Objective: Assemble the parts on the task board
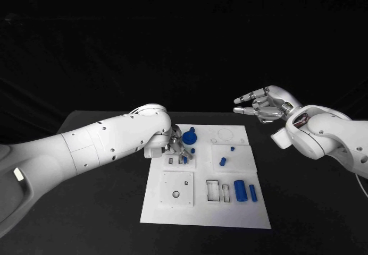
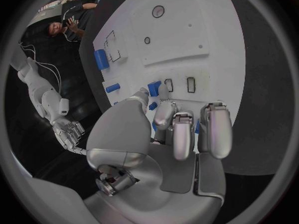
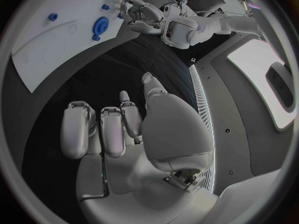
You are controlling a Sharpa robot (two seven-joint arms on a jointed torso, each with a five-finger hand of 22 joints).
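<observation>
The white task board point(image 1: 207, 210) lies in the middle of the black table. My left hand point(image 1: 173, 145) hovers over the board's far left part and pinches a small blue part point(image 1: 184, 158) at its fingertips; the left wrist view has that part point(image 2: 152, 106) between thumb and fingers. Beside the hand stands a round blue part point(image 1: 190, 138), with small blue pegs point(image 1: 222, 161) to its right. Two blue cylinders point(image 1: 240, 190) lie by the board's near right edge. My right hand point(image 1: 263, 105) hangs raised beyond the board's far right corner, fingers loosely bent and apart, holding nothing.
Rectangular slots point(image 1: 213, 190) and a square recessed plate point(image 1: 178, 189) mark the board's near half. Bare black table point(image 1: 307, 202) stretches on both sides of the board. In the right wrist view my left hand point(image 3: 144, 16) is above the board's point(image 3: 56, 50) edge.
</observation>
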